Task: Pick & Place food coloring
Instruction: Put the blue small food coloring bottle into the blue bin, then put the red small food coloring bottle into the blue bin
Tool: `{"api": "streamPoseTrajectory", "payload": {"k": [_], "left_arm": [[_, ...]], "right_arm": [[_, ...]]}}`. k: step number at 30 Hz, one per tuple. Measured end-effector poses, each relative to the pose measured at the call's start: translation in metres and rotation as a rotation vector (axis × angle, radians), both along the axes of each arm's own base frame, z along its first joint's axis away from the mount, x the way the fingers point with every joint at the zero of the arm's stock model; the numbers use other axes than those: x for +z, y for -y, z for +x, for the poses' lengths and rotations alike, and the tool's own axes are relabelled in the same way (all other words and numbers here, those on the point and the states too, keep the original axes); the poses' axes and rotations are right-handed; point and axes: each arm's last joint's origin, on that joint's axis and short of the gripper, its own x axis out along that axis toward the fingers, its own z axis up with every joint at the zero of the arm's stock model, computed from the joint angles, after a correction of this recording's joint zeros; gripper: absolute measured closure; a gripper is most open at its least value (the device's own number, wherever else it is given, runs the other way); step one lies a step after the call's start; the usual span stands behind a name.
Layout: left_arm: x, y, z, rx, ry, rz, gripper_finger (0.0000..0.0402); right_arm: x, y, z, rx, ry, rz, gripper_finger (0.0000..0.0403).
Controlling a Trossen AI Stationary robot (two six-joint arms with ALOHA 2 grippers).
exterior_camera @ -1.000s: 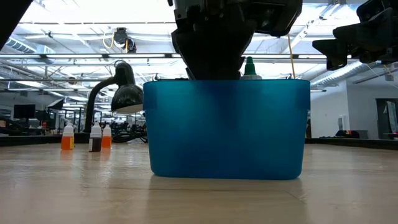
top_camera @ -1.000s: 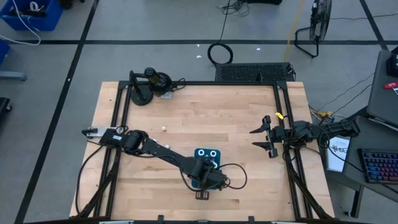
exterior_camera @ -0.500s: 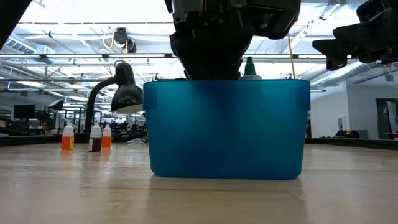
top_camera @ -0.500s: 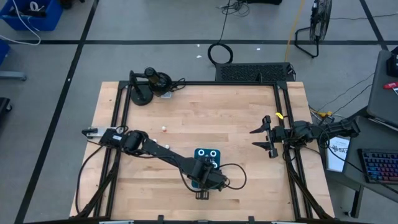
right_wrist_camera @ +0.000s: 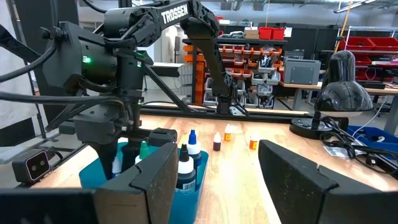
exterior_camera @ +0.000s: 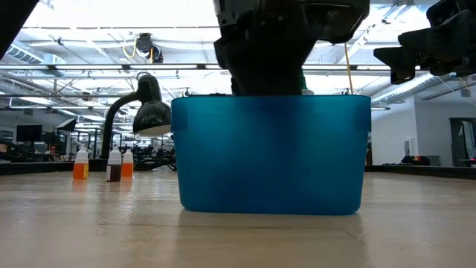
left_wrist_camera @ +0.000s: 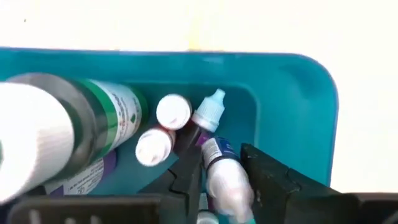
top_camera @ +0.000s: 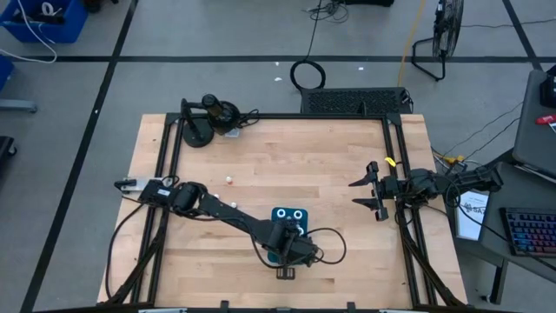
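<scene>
A teal bin (top_camera: 289, 215) (exterior_camera: 271, 152) stands near the table's front middle and holds several food coloring bottles (left_wrist_camera: 174, 111). My left gripper (left_wrist_camera: 221, 162) reaches down into the bin from above, slightly open around a navy-and-white-labelled food coloring bottle (left_wrist_camera: 217, 152). In the high view the arm (top_camera: 287, 248) covers its fingers. Three more small bottles (exterior_camera: 114, 165) stand upright on the table's far left part. My right gripper (top_camera: 354, 193) (right_wrist_camera: 217, 180) waits open and level at the table's right side, with nothing between its fingers. My left gripper has the navy-and-white-labelled bottle's body (left_wrist_camera: 225, 180) between its two fingers (left_wrist_camera: 186, 177), one on each side. The fingers come from above, pointing steeply down into the bin. The bottle leans, its whitish tip (left_wrist_camera: 211, 109) up toward my wrist camera among the other bottles.
A black desk lamp (top_camera: 208, 113) (exterior_camera: 149, 108) stands at the far left corner. Black rails (top_camera: 165, 165) run along the table's left and right sides. A large green-labelled bottle (left_wrist_camera: 74, 124) lies close beside my left gripper in the bin.
In the low view my left gripper has shifted slightly to the right over the bin and now hides the green bottle tip that showed above the rim. The bin and the loose bottles have not moved.
</scene>
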Motion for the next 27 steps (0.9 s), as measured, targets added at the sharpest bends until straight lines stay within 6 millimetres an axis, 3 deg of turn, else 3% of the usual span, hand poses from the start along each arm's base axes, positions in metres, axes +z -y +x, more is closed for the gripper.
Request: {"api": "streamPoseTrajectory", "payload": {"k": [8, 14, 20, 27], "left_arm": [[0.0, 0.0, 0.0, 0.002, 0.0, -0.001, 0.0209], [0.011, -0.001, -0.003, 0.021, 0.001, -0.029, 0.018], [0.052, -0.006, -0.018, 0.074, 0.026, -0.023, 0.0176], [0.099, -0.017, -0.056, 0.184, 0.008, 0.181, 0.0176]], "right_arm": [[0.0, 0.0, 0.0, 0.0, 0.0, 0.0, 0.0191], [0.0, 0.0, 0.0, 0.0, 0.0, 0.0, 0.019], [0.0, 0.0, 0.0, 0.0, 0.0, 0.0, 0.019], [0.0, 0.0, 0.0, 0.0, 0.001, 0.0, 0.0191]]}}
